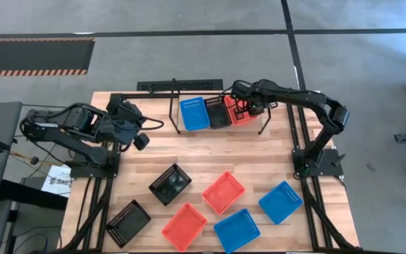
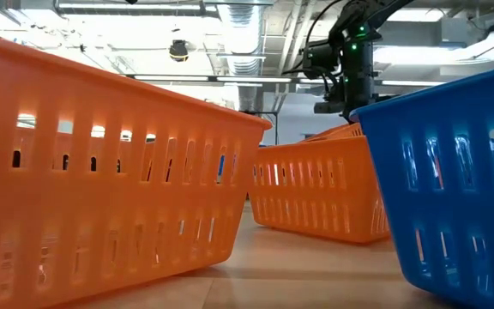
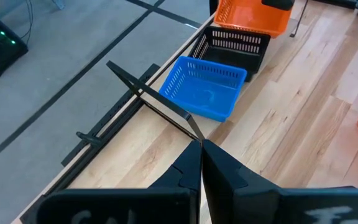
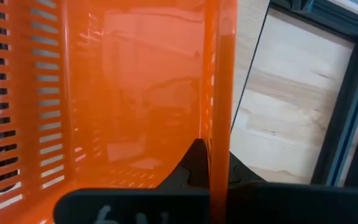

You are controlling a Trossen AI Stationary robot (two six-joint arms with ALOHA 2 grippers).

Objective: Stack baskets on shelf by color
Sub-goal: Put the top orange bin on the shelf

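Three baskets stand side by side on the shelf (image 1: 177, 118) at the table's far edge: a blue basket (image 1: 194, 113), a black basket (image 1: 218, 113) and a red-orange basket (image 1: 239, 111) at the right end. My right gripper (image 1: 245, 104) comes down over the red-orange basket (image 4: 104, 93) and is shut on its wall. My left gripper (image 1: 141, 141) hangs shut and empty above the table's left part, left of the shelf. In the left wrist view its fingers (image 3: 201, 149) point toward the shelf's end loop (image 3: 148, 99) and the blue basket (image 3: 204, 90). My right gripper pinches one side wall of the red-orange basket at its rim (image 4: 220, 134), one finger (image 4: 194, 163) inside the basket and the other outside. The fingers come steeply from above. I cannot tell whether the basket's bottom rests on the shelf board.
Six more baskets lie loose on the table's near half: two black (image 1: 170, 184) (image 1: 128, 222), two red-orange (image 1: 224, 192) (image 1: 184, 226), two blue (image 1: 237, 230) (image 1: 280, 202). Bare planks lie between them and the shelf. The nearest baskets (image 2: 101, 172) (image 2: 444, 189) fill the low view.
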